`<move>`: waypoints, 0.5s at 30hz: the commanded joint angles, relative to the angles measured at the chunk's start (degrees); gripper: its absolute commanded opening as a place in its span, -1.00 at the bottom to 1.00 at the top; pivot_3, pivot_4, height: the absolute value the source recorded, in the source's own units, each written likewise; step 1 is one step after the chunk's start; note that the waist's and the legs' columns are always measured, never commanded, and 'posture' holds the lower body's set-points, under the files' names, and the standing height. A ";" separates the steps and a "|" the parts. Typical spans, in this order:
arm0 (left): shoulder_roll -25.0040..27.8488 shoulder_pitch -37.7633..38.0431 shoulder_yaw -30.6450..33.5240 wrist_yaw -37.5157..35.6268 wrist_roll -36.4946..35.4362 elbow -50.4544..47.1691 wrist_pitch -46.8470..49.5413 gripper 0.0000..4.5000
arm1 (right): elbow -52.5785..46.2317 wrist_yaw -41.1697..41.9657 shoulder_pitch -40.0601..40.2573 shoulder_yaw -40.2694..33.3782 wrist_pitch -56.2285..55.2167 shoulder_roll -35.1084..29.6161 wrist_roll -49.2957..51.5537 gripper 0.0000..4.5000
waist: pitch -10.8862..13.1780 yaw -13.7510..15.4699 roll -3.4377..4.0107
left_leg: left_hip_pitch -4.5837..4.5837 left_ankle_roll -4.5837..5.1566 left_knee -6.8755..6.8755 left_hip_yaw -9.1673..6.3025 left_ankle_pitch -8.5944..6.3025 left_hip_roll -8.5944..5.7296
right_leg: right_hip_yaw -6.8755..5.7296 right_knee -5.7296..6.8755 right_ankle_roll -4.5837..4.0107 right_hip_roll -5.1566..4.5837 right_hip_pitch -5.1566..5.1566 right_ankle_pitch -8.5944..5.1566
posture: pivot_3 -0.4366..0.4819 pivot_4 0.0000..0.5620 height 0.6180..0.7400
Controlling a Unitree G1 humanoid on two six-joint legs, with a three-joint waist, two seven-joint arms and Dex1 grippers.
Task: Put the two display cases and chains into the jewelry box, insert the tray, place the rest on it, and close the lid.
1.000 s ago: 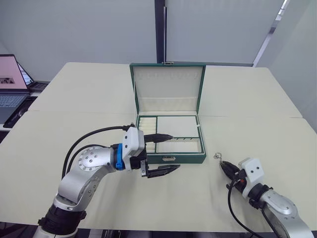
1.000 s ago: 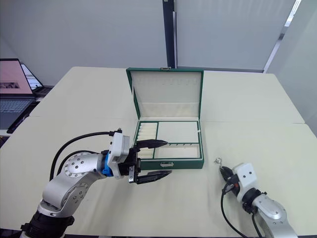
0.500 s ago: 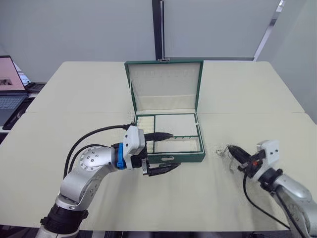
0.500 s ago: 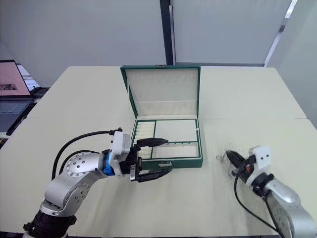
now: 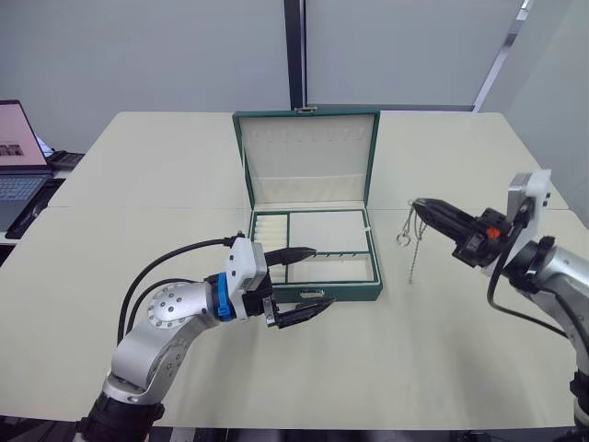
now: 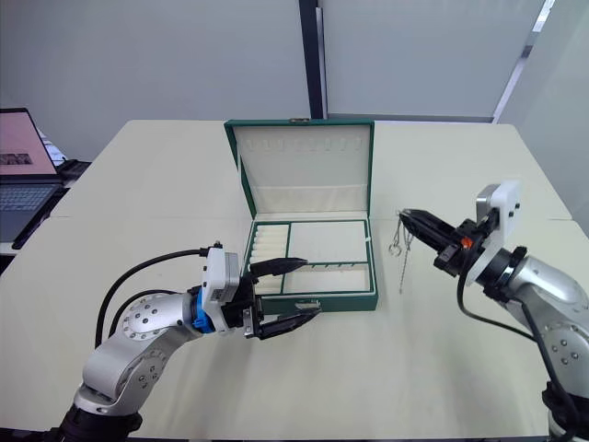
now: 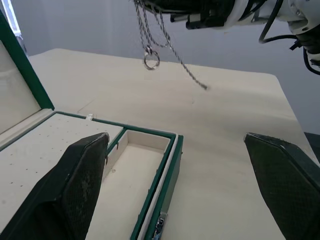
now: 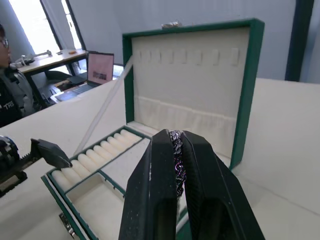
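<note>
The cream bench (image 5: 138,203) carries the jewelry box (image 5: 317,293) at its middle, lid (image 5: 308,158) standing upright at the far side. The tray (image 5: 317,249) sits inside the box, ring rolls on its left. At the box's near left corner is the left hand (image 5: 308,281), fingers spread wide apart and holding nothing. To the right of the box, the right hand (image 5: 421,208) is raised above the bench, pinched tight on a silver chain (image 5: 411,241) that dangles from its fingertips. A laptop (image 5: 20,152) stands at the far left.
</note>
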 commanded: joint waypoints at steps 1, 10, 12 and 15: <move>-1.04 3.13 2.62 3.33 -0.90 -4.30 -0.81 1.00 | 0.24 1.94 -4.62 0.24 1.11 -1.62 4.28 -1.00 | 0.00 0.02 0.00 | -0.05 0.00 0.00 0.02 0.00 -0.01 | 0.02 0.00 0.00 0.00 -0.06 0.00 | -0.05 -0.47 1.00; -4.28 14.97 6.60 13.46 0.08 -12.80 -1.58 1.00 | 6.42 6.98 -15.18 6.76 1.56 -1.27 3.97 -1.00 | 0.01 0.05 -0.03 | -0.18 -0.01 0.01 0.06 0.01 0.00 | 0.05 0.03 0.00 -0.04 -0.21 0.00 | -0.05 -0.47 1.00; -5.46 18.05 7.58 15.99 0.28 -14.71 -1.73 1.00 | 8.26 8.84 -17.03 8.51 1.11 -0.97 2.75 -1.00 | 0.01 0.06 -0.02 | -0.17 -0.01 0.02 0.06 0.00 0.00 | 0.05 0.03 0.00 -0.04 -0.21 0.00 | -0.05 -0.47 1.00; -6.91 23.08 7.86 18.88 1.34 -17.33 -2.52 1.00 | 10.06 11.45 -18.99 10.52 0.77 -0.71 1.48 -1.00 | 0.01 0.14 -0.02 | -0.18 0.00 0.01 0.05 0.00 0.02 | 0.04 0.04 0.00 -0.04 -0.23 0.00 | -0.05 -0.47 1.00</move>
